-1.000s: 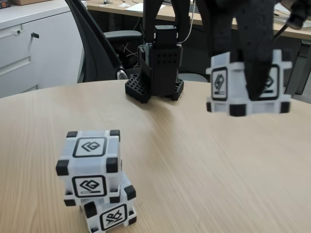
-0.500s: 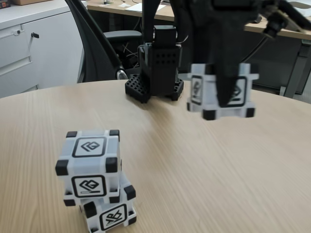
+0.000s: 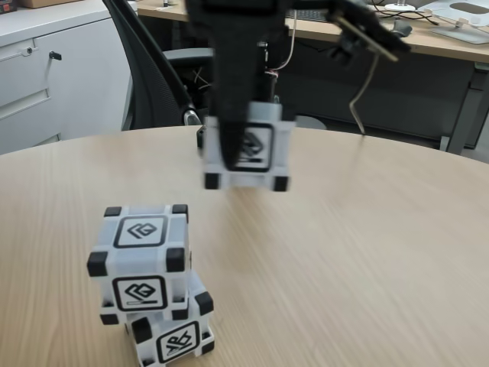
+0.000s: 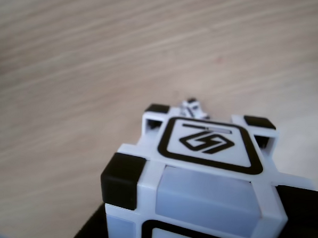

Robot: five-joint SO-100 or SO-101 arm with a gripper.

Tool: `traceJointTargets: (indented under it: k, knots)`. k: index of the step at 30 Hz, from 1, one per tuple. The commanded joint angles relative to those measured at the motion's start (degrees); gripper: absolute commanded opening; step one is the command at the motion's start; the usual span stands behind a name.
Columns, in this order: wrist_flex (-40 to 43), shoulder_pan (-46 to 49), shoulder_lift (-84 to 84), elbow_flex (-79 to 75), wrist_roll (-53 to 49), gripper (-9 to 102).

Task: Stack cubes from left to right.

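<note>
A round wooden table (image 3: 367, 252) carries two stacked cubes (image 3: 145, 279) near its front left edge in the fixed view, while the black gripper (image 3: 233, 149) grasps a third cube (image 3: 256, 153) in mid-air above the table's middle; each face bears a black-framed glyph, no readable lettering

Smooth plastic cubes (image 3: 248, 153), wood-grain table (image 3: 367, 252)

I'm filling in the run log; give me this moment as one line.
gripper: shut on carried cube | cube: airborne above table | stack: top cube on bottom cube, skewed | next: likely place on stack
</note>
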Motion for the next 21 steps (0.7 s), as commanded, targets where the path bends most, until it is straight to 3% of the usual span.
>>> traceJointTargets:
  k: [1, 21]
  knots:
    - [0.62, 1.67, 3.08, -1.23, -0.62, 0]
    - [0.62, 6.15, -1.41, -9.67, -1.23, 0]
